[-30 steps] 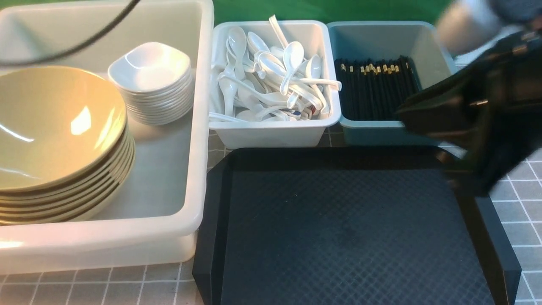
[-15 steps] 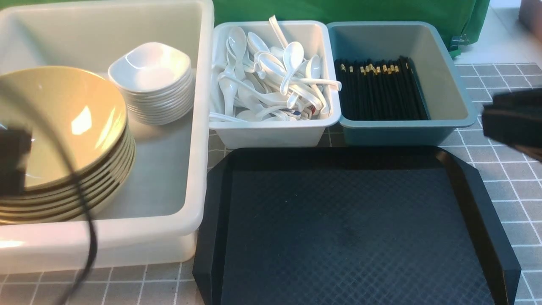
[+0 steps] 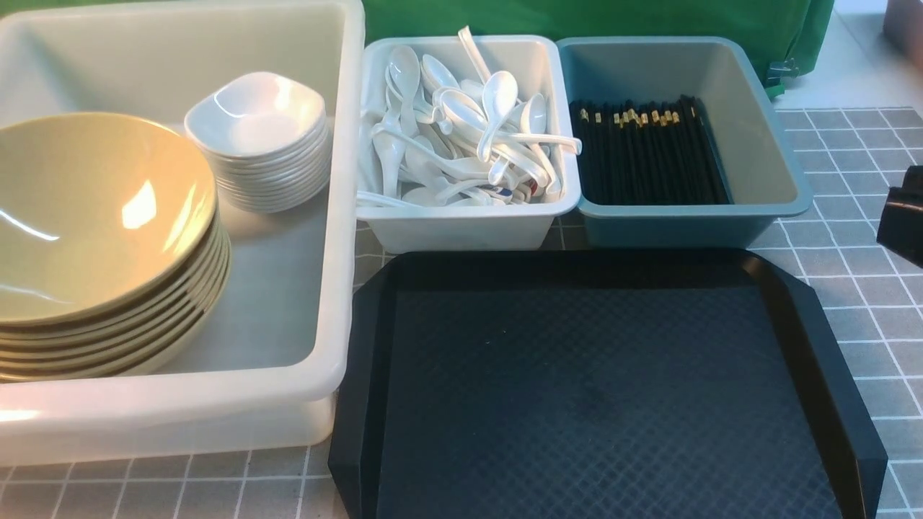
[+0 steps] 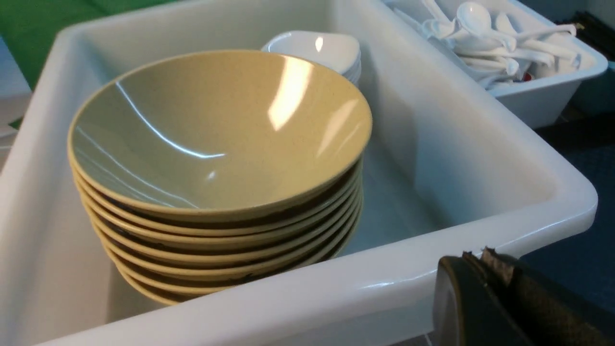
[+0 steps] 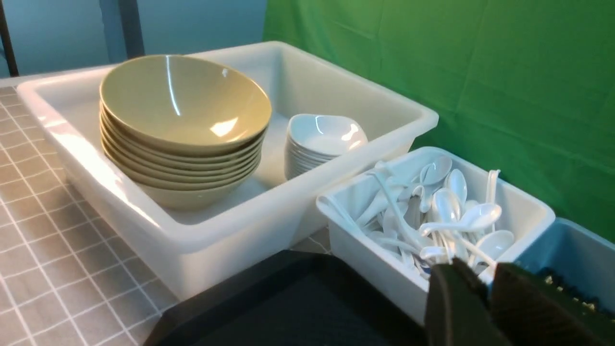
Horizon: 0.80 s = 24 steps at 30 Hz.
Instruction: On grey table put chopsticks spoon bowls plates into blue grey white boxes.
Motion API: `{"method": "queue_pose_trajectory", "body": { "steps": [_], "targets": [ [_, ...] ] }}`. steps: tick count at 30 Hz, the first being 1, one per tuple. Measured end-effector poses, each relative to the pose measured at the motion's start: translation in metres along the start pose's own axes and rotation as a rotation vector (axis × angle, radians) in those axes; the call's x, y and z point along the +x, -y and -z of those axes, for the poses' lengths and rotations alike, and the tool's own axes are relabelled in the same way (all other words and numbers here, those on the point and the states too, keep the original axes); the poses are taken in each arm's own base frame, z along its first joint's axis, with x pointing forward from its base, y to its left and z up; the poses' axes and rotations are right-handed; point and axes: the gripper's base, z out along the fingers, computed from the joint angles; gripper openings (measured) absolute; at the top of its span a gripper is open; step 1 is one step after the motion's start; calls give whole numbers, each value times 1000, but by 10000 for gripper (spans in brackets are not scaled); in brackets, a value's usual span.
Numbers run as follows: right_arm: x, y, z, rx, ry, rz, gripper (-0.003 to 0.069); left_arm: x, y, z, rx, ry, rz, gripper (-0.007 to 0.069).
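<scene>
On the grey table [image 3: 858, 288], the large whitish tub [image 3: 339, 216] holds a stack of olive-yellow bowls [image 3: 94, 216] and a stack of white plates [image 3: 256, 119]. The white box [image 3: 461, 227] is full of white spoons [image 3: 469, 137]. The blue-grey box [image 3: 685, 223] holds black chopsticks [image 3: 649, 155]. My left gripper [image 4: 476, 254] is shut and empty, just outside the tub's near rim [image 4: 384, 283], and is out of the front view. My right gripper [image 5: 480, 265] is partly open and empty, near the white box [image 5: 375, 259]; part of it shows at the front view's right edge [image 3: 905, 216].
A black diamond-textured tray [image 3: 598, 404] lies in front of the two small boxes with nothing on it. A green cloth [image 3: 577, 18] hangs behind the boxes. Grey table shows right of the tray and in front of the tub.
The right arm, which hung by the blue-grey box, has drawn back to the right edge. The left arm and its cable have left the front view. Dishes and boxes have not moved.
</scene>
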Motion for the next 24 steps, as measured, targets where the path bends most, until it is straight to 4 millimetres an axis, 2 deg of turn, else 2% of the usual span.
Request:
{"method": "queue_pose_trajectory", "body": {
  "steps": [24],
  "targets": [
    [1, 0, 0, 0, -8, 1, 164, 4, 0, 1, -4, 10, -3, -11]
  ]
}}
